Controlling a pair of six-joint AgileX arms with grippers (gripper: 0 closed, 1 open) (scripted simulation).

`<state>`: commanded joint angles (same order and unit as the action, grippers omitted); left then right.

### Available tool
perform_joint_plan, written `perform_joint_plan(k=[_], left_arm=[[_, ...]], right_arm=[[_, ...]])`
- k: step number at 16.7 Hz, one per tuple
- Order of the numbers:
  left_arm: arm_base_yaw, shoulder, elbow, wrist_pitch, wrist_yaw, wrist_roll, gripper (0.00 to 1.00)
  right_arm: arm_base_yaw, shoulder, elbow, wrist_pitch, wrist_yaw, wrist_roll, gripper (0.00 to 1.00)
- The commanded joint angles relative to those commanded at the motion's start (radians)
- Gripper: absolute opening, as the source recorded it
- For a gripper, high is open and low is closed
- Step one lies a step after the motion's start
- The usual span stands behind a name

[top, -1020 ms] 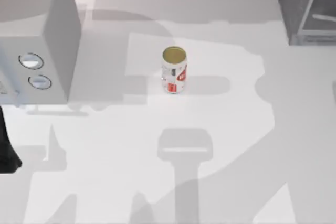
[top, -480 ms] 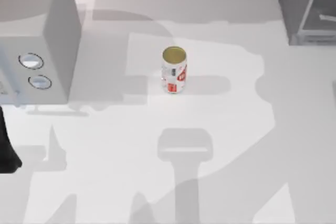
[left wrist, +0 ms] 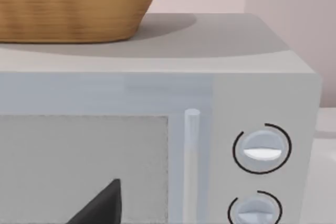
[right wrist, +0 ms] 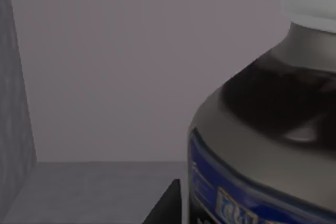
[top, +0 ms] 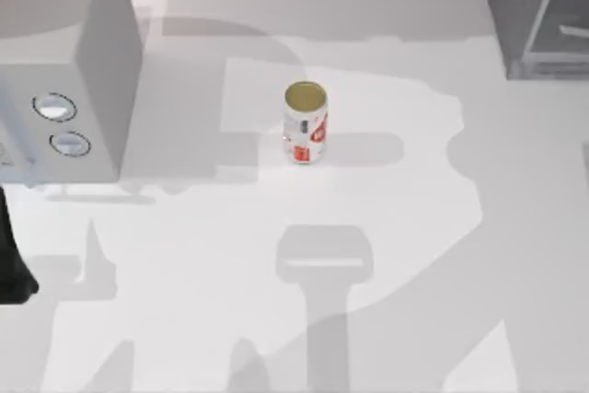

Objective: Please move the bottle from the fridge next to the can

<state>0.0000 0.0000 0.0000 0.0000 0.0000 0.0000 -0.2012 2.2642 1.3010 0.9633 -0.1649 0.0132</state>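
The can (top: 305,123), white with red markings and a gold top, stands upright near the middle of the table. The fridge (top: 538,11) is the grey cabinet at the back right corner. Inside it, the right wrist view shows the bottle (right wrist: 262,145) very close: white cap, dark liquid, blue-marked label. A dark part of my right gripper (right wrist: 164,208) sits right beside the bottle's lower body; whether it touches the bottle is unclear. My left arm (top: 11,264) is parked at the table's left edge, its gripper (left wrist: 100,208) facing the knobbed box.
A light grey box with two round knobs (top: 64,71) stands at the back left, with a wicker basket (left wrist: 73,3) on top. Open table surface surrounds the can on all sides.
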Motion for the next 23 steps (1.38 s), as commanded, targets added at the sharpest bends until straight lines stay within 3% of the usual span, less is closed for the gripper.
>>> perform_joint_plan(k=[8,16,23], left_arm=[[0.0,0.0,0.0,0.0,0.0,0.0,1.0],[0.0,0.0,0.0,0.0,0.0,0.0,1.0],[0.0,0.0,0.0,0.0,0.0,0.0,1.0]], right_arm=[[-0.003,-0.005,0.001,-0.003,0.0,0.001,0.0],[-0.003,-0.115,0.045,-0.159,-0.002,0.002,0.0],[-0.015,-0.166,-0.029,-0.13,-0.011,0.004,0.0]])
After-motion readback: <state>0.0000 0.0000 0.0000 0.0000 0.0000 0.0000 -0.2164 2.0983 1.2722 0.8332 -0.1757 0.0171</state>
